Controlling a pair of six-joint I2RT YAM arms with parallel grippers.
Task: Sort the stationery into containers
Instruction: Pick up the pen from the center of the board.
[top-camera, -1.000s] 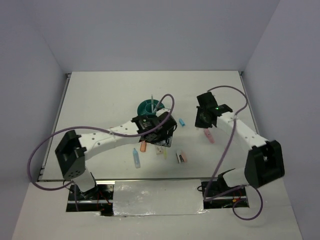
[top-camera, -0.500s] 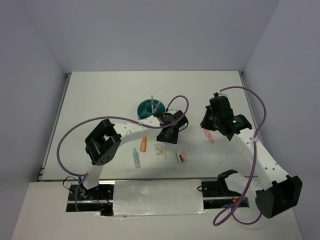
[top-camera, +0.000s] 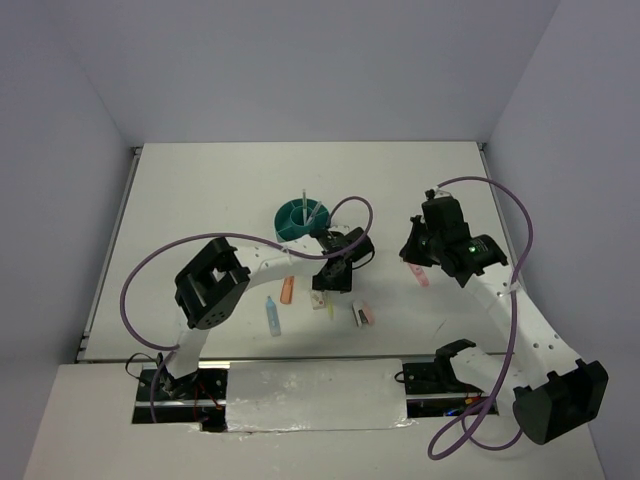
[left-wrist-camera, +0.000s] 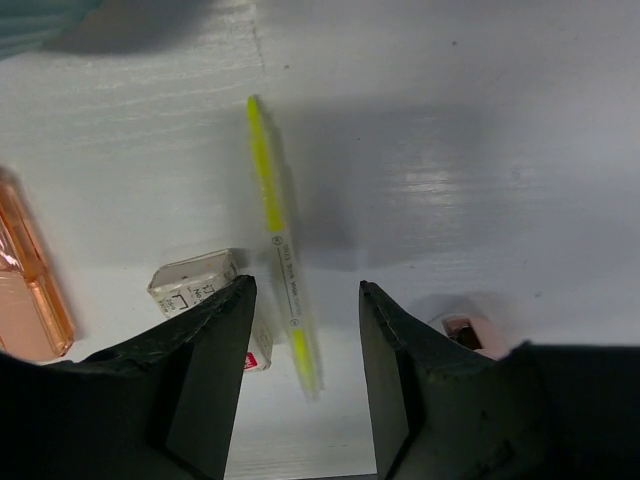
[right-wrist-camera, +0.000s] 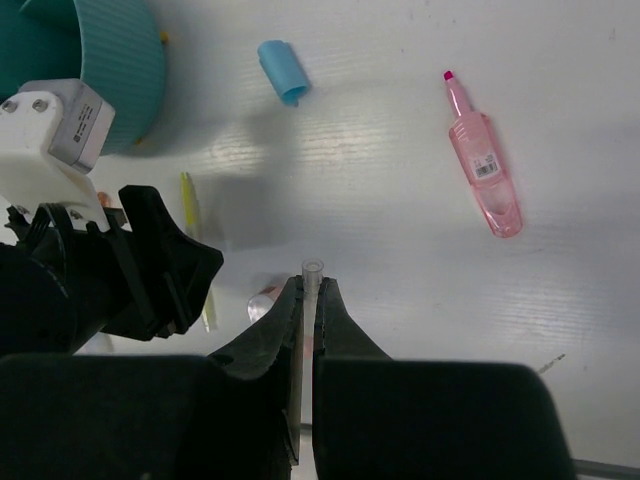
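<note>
A yellow pen (left-wrist-camera: 272, 225) is framed by the spread left gripper (left-wrist-camera: 305, 300), apparently for pickup; a thin pen (right-wrist-camera: 311, 270) is pinched in the right gripper (right-wrist-camera: 308, 288), likely bound for the teal organiser (right-wrist-camera: 120, 70).

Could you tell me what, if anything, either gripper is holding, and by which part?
Right gripper clamps a thin pale pen, one end poking past its fingers; left gripper holds nothing.

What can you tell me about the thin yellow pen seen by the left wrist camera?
The yellow pen is a thin, straight stick, bright yellow toward both ends, with a pale printed middle. It looks like plastic. It lies flat on the white table, pointing away from the camera. Its near end sits in the gap of the open left gripper, whose fingers seem not to touch it. A small white piece lies close on its left.
</note>
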